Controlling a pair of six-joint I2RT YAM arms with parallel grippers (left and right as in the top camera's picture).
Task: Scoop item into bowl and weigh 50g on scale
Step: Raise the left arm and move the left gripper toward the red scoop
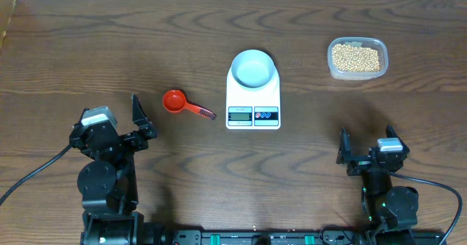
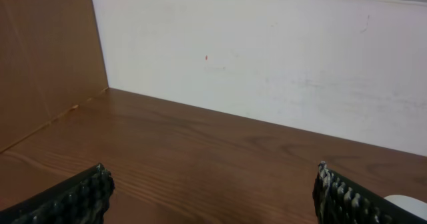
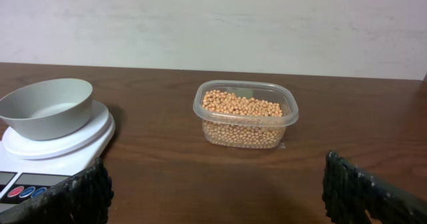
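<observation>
Overhead: one bowl point(image 1: 253, 68), one scale point(image 1: 252, 99), one tub point(image 1: 330, 57); beans point(image 1: 356, 57) seemingly hundreds.

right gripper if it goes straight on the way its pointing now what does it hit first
Probably the clear tub of beans, which sits nearly dead ahead of the right gripper. The bowl on the scale lies left of that line.

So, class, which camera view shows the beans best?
The right wrist view: the beans lie in the clear tub close up, seen partly from the side through its wall, with single beans distinct. The overhead view shows them from above, but small. The left wrist view shows none of them.
</observation>
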